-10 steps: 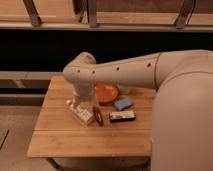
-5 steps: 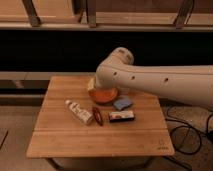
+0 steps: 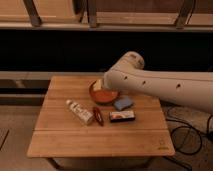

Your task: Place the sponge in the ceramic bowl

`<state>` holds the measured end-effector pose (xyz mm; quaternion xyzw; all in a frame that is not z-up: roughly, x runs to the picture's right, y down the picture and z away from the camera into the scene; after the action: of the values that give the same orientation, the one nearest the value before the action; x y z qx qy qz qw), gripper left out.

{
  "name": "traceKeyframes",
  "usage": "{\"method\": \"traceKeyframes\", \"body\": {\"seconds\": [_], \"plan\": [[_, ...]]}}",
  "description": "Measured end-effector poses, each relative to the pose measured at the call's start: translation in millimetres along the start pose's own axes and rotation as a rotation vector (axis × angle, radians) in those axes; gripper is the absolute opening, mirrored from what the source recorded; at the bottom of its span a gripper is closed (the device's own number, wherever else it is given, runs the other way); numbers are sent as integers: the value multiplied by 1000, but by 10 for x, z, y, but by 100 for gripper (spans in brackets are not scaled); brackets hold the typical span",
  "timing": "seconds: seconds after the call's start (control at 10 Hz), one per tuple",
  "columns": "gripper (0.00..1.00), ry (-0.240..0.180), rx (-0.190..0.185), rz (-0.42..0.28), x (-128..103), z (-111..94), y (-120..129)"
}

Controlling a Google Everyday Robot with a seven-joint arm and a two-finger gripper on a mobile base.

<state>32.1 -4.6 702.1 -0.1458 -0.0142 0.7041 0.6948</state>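
Observation:
The sponge [image 3: 123, 103], a small light-blue pad, lies on the wooden table [image 3: 100, 140] just right of and in front of the ceramic bowl. The ceramic bowl [image 3: 102, 94] is orange-red and glossy, and its back right part is covered by my arm. My white arm [image 3: 160, 86] reaches in from the right, and its rounded joint [image 3: 128, 64] hangs above the bowl's far side. The gripper itself hardly shows; it is mostly hidden. Its pale end shows above the bowl's back rim.
A dark flat box with a pale stripe [image 3: 122, 116] lies in front of the sponge. A white tube [image 3: 80, 111] and a small red-brown item [image 3: 98, 115] lie left of the box. A black cable [image 3: 187, 132] runs on the floor at the right.
The arm's rounded joint has swung from the table's left side to the right, now above the bowl's far edge. The things on the table have not moved.

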Motion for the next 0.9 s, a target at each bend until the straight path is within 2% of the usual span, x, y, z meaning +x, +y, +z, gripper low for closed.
{"method": "traceKeyframes", "body": {"seconds": [0.2,0.4,0.7,0.9], "plan": [[65,-35,29,81,-81,30,-590],[65,-65,9,122,-150,147,-939],[65,-62,-36,162,-118,390,-1159],[65,-50,-47,164,-102,465,-1165]]}}
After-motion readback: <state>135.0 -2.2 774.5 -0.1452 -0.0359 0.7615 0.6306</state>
